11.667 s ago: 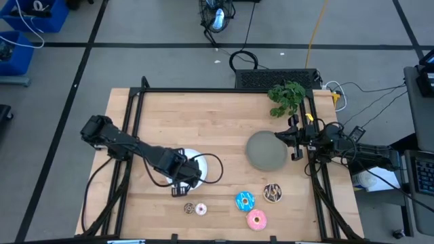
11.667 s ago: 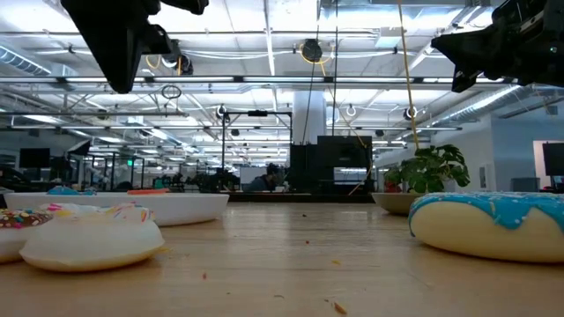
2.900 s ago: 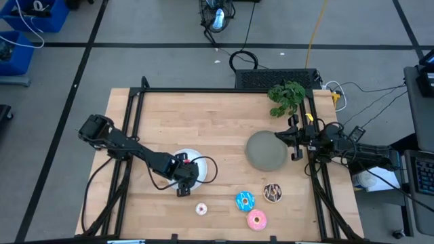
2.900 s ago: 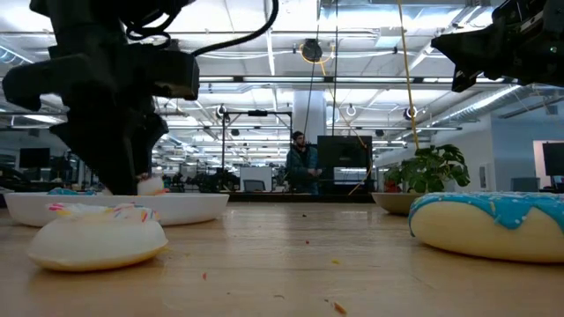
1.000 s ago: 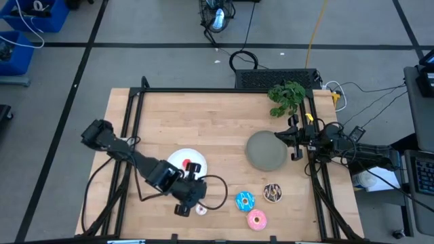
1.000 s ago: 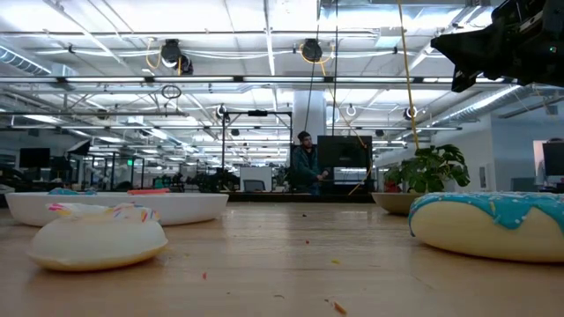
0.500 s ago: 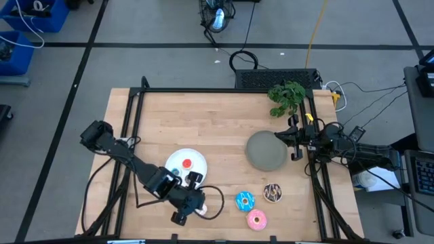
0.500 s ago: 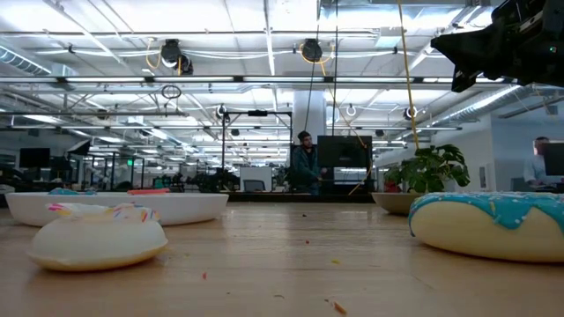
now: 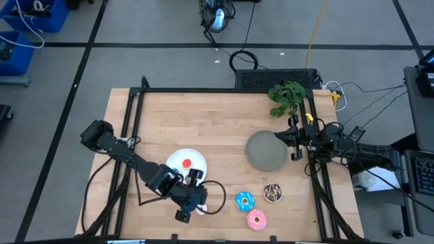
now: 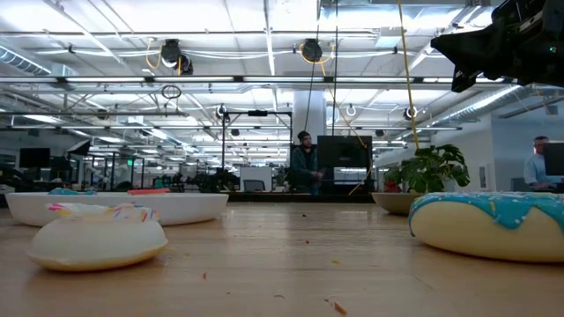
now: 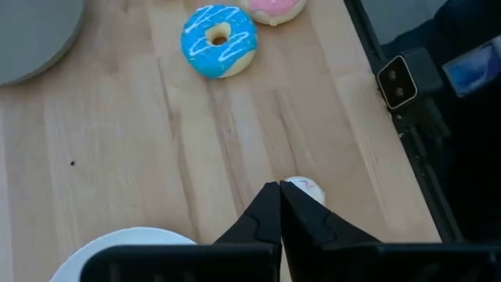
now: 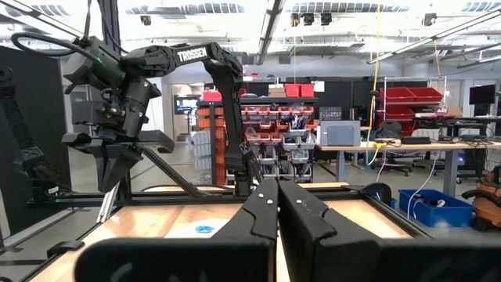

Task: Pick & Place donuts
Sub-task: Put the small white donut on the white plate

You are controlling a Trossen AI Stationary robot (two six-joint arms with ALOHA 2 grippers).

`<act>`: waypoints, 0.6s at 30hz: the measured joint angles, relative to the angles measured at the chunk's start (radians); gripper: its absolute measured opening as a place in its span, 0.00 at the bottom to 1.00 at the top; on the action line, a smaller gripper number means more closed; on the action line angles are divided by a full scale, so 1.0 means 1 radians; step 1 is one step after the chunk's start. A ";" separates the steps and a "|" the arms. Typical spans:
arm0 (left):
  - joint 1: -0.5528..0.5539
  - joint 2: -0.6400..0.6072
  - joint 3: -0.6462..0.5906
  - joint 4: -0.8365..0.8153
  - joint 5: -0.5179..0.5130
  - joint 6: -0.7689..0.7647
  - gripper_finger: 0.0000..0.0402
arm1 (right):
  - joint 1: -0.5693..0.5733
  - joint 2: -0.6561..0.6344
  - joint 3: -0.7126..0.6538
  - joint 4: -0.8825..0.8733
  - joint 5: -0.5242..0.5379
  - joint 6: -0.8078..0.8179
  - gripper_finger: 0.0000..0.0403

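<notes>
My left gripper point(image 9: 194, 201) is shut and hovers near the table's near edge, just over the small whitish donut point(image 9: 202, 209). In the left wrist view that donut point(image 11: 304, 188) peeks out beyond the fingertips, and in the low view it point(image 10: 97, 234) lies flat on the table with nothing touching it. A small red donut point(image 9: 186, 163) and a small blue one point(image 10: 63, 190) lie on the white plate point(image 9: 197, 158). The blue-iced donut point(image 9: 244, 200), pink-iced donut point(image 9: 256, 218) and chocolate donut point(image 9: 272, 192) lie flat on the wood. My right gripper point(image 12: 276, 188) is shut and waits at the table's right edge.
The grey plate point(image 9: 266, 150) sits toward the table's right side, next to the right arm point(image 9: 319, 139). A potted plant point(image 9: 286, 97) stands at the far right corner. A black frame rail point(image 11: 407, 117) runs along the near edge. People show in the room beyond.
My left gripper, still shut, has come away from the white plate and moved a little farther toward the table's near edge, ending over the whitish donut. The large donuts and the right arm have stayed where they were.
</notes>
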 joint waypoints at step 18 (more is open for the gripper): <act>0.008 0.000 0.000 0.114 0.000 -0.031 0.04 | 0.000 0.000 0.000 0.000 0.000 0.000 0.00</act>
